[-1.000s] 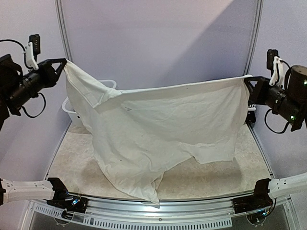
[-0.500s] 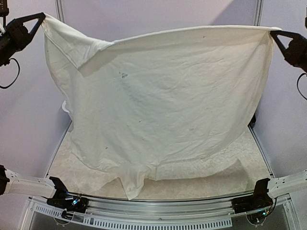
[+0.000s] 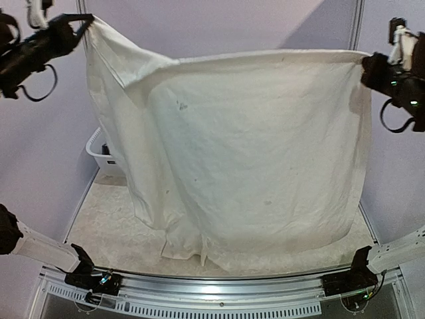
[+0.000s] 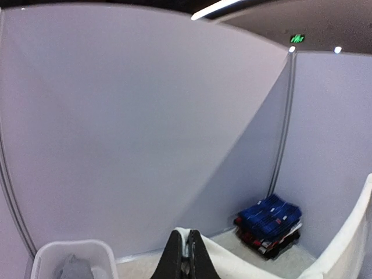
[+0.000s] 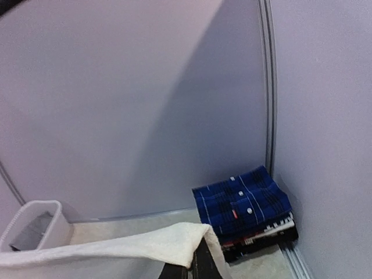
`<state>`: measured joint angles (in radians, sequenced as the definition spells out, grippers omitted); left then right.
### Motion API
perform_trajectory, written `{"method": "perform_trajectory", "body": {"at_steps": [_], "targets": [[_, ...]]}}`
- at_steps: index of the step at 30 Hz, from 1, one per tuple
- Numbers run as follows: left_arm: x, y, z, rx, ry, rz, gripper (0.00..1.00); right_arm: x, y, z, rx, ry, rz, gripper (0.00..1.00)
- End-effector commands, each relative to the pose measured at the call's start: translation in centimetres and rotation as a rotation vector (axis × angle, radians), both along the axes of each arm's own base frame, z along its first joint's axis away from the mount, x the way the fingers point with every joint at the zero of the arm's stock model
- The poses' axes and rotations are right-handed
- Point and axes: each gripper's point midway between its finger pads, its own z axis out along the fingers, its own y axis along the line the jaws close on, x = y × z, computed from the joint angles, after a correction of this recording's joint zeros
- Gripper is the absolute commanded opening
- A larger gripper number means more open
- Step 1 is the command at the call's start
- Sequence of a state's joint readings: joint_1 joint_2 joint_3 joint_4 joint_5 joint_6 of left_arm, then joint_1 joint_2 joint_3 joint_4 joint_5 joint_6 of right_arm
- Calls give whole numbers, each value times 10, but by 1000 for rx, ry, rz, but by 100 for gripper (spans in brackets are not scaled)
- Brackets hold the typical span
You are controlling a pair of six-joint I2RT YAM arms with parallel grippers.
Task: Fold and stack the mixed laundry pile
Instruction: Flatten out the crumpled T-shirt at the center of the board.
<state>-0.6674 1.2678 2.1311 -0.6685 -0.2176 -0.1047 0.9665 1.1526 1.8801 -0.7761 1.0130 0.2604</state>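
Lab booth, pale partition walls (image 3: 232, 26), speckled table (image 3: 99, 222)

White shirt (image 3: 252, 153) curtaining table (image 3: 113, 226), basket (image 3: 98, 151) rear-left

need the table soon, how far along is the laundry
Done: folded stack topped by blue plaid shirt. In hand: white garment hanging spread between left tool and right tool, both shut on it. Left: folding it, plus grey garment in basket.
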Motion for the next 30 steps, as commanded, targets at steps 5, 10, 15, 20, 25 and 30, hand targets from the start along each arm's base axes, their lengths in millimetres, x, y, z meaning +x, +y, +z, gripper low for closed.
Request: {"method": "perform_trajectory", "body": {"at_steps": [5, 10, 15, 20, 25, 30], "targets": [[197, -51, -228, 340, 573, 258, 0, 143, -17, -206, -54, 560, -195, 0], [300, -79, -364, 352, 830, 158, 0, 215, -14, -295, -38, 760, -186, 8], [331, -110, -435, 316, 905, 20, 83, 245, 6, -341, -46, 871, -126, 68], [320, -102, -418, 278, 844, 38, 99, 232, 21, -310, -12, 788, -49, 73], [287, -93, -420, 307, 849, 72, 99, 206, 36, -298, -45, 763, -13, 75], [232, -83, -448, 380, 907, 132, 89, 181, 63, -314, -51, 765, 91, 75]]}}
